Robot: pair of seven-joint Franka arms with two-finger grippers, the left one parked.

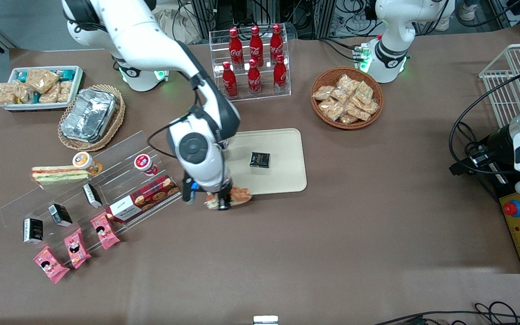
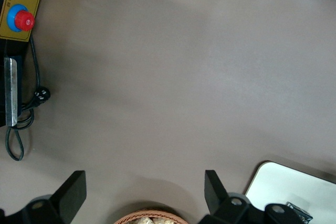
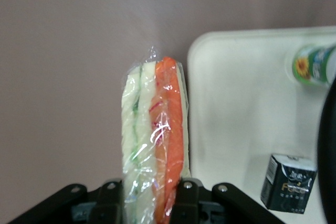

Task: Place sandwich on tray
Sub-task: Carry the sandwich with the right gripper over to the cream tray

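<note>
The gripper (image 1: 222, 201) hangs just over the tray's (image 1: 287, 153) front edge, at the corner nearest the working arm's end of the table, and it is clenched on the sandwich (image 1: 235, 196). In the wrist view the sandwich (image 3: 155, 135) stands on edge between the two fingers (image 3: 185, 195), squeezed across its flat bread faces, so the orange filling and wrap stick straight out from the jaws; held that way the wedge cannot twist or slip out sideways. It sits over the brown table right beside the tray (image 3: 236, 108), its bread nearly flush with the rim, so I judge it is not yet on the tray and is being carried in across that edge. A small black box (image 1: 259, 160) lies near the tray's middle, and a cup (image 3: 313, 65) stands at the tray's edge under the arm. The bare cream patch between rim and box looks like the natural landing spot, clear of both.
</note>
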